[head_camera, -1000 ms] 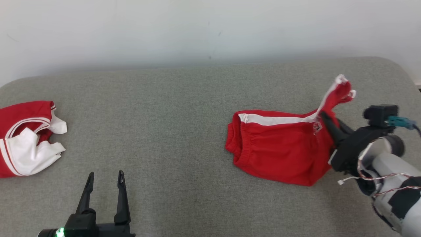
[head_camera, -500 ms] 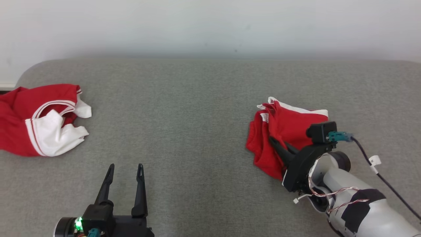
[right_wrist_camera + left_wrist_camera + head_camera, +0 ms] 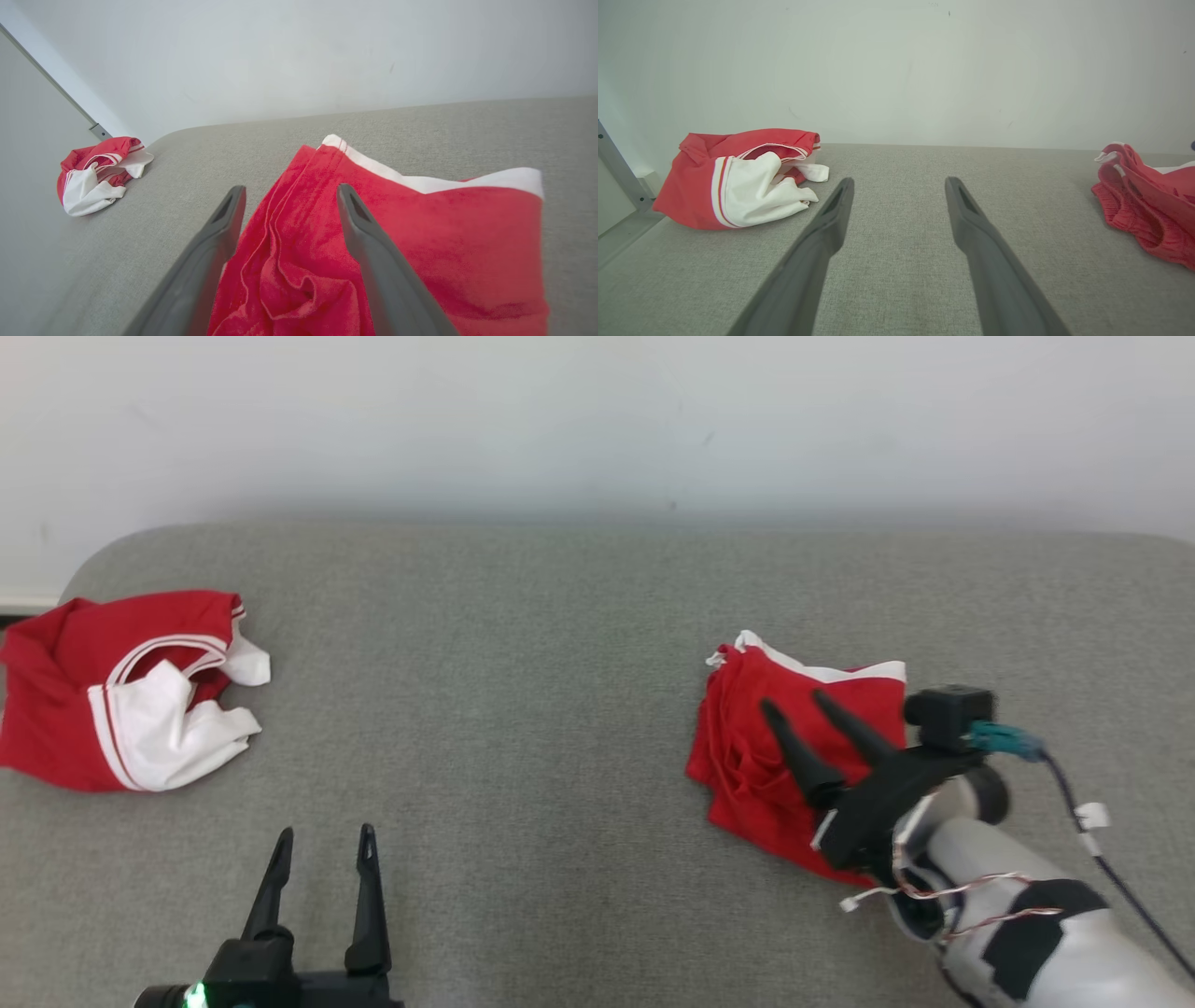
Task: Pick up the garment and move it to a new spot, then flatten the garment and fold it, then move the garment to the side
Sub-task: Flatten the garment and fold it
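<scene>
The garment [image 3: 747, 747] is a pair of red shorts with a white stripe, lying folded over itself on the right of the grey cushioned surface [image 3: 523, 663]. My right gripper [image 3: 794, 700] hovers just over it, open, both dark fingers spread above the red cloth with nothing held. In the right wrist view the fingers of the right gripper [image 3: 290, 188] straddle a crease of the shorts [image 3: 444, 224]. My left gripper [image 3: 324, 833] stands open at the lower left, empty, far from the shorts. The left gripper [image 3: 900, 181] sees the shorts [image 3: 1143, 205] at its right edge.
A second red and white garment [image 3: 121, 700] lies crumpled at the surface's far left, also seen as a red and white heap [image 3: 738, 186] from the left wrist. A pale wall runs behind the surface. Bare grey fabric lies between the two garments.
My right gripper has opened and let go of the shorts, which were lifted by one end and now lie folded over themselves. The head camera has shifted.
</scene>
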### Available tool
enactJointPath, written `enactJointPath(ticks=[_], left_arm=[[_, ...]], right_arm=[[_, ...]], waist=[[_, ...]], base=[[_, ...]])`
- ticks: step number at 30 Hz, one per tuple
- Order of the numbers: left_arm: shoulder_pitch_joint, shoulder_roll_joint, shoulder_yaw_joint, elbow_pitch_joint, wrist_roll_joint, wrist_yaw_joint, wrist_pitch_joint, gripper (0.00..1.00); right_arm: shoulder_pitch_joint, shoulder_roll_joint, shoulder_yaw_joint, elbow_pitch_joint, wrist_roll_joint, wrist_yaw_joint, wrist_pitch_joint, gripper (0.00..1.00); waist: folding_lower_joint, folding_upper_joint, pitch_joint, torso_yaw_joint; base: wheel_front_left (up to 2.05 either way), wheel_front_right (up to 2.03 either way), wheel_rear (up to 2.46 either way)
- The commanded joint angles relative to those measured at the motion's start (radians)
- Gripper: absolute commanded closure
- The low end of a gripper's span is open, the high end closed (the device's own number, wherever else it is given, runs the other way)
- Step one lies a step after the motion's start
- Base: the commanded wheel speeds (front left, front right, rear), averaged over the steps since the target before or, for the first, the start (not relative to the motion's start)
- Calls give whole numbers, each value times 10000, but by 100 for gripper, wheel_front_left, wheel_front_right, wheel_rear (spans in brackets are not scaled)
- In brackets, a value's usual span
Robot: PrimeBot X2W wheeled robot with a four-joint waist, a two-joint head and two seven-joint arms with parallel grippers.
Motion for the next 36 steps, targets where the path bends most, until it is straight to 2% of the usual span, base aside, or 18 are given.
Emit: enactJointPath(ticks=[1,5,9,15,16,17,18,26,36], left_arm=[[148,-9,61,-35,68,-39,-36,0],[411,-7,356,-131,154,-86,-36,0],[462,-7,552,-172,274,-149,-36,0],[337,-9,590,-137,346,-223,-36,0],[317,-8,577,-133,347,-229,-36,0],[289,-8,553,-131,356,-247,-36,0],[255,-9,528,-122,379,-270,-36,0],[104,-9,517,-116,547,-301,-36,0],[-216,-8,199,-56,367,-174,-36,0]], right_arm=[[166,-193,-126,-68,-87,-25,-101,0],[588,-660,-1211,-527,-316,-25,-272,0],[1297,-937,-2899,-1231,-1106,-25,-270,0],[2556,-613,-4530,-1866,-2327,-25,-262,0],[2742,-556,-4636,-1879,-2492,-25,-262,40],[2875,-507,-4717,-1870,-2670,-25,-263,84],[2967,-465,-4755,-1843,-2844,-25,-263,100],[2490,-20,-4238,-1014,-3711,-25,-261,100],[1532,269,-2918,767,-3689,-25,-129,100]], waist=[[0,-1,-193,-210],[0,-1,-318,-488],[0,-1,-314,-745],[0,-1,-254,-899],[0,-1,-238,-894],[0,-1,-217,-881],[0,-1,-188,-856],[0,-1,97,-610],[0,-1,461,42]], base=[[0,0,0],[0,0,0],[0,0,0],[0,0,0],[0,0,0],[0,0,0],[0,0,0],[0,0,0],[0,0,0]])
